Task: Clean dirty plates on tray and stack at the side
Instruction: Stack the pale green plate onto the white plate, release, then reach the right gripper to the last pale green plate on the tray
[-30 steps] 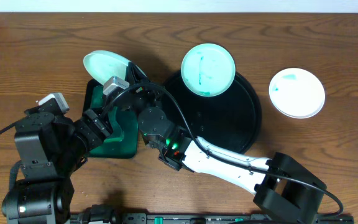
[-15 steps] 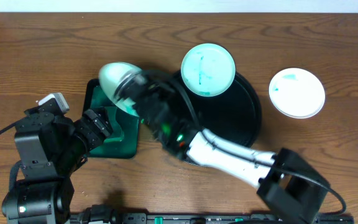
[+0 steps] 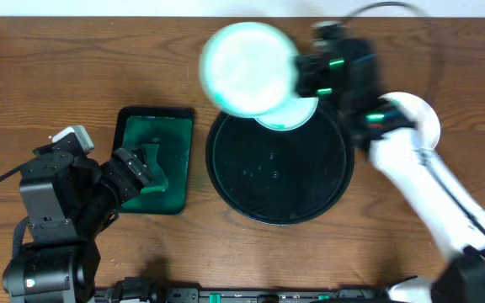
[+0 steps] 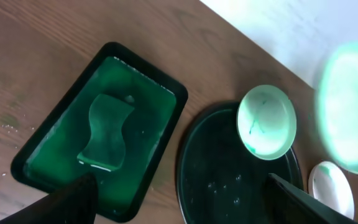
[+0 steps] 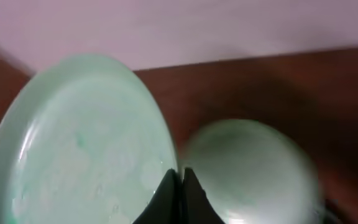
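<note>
The right claw [image 5: 176,182] is pinched shut on the rim of a smooth, round, pale-green plate [image 3: 247,69]. The plate is blurred at upper centre, left of the claw, overlapping the glossy round black tray [image 3: 276,181] at its upper rim. The left claw [image 4: 180,190] gapes wide at lower left

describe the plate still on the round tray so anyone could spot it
Find the large round glossy black tray beside the green-lined rectangular tray. At its far edge sits a small round pale-cyan plate streaked teal. Unlike the plate lifted in the air and the white plate off to the side, it alone touches the tray.
</note>
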Controlling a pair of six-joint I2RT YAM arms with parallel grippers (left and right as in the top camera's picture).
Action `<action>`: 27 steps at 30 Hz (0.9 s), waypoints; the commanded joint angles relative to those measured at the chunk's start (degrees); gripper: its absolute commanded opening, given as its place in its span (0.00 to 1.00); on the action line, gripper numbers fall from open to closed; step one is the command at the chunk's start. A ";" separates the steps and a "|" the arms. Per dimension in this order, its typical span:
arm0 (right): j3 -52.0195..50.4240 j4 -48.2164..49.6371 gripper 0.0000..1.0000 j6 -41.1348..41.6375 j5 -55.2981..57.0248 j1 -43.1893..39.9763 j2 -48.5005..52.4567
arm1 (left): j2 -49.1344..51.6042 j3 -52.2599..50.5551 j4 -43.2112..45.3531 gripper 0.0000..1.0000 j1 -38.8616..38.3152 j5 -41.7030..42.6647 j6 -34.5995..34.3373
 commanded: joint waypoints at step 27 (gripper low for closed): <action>0.07 -22.25 0.45 -14.03 -14.80 -32.35 5.79 | 0.07 -0.02 -0.13 0.84 0.24 0.48 0.35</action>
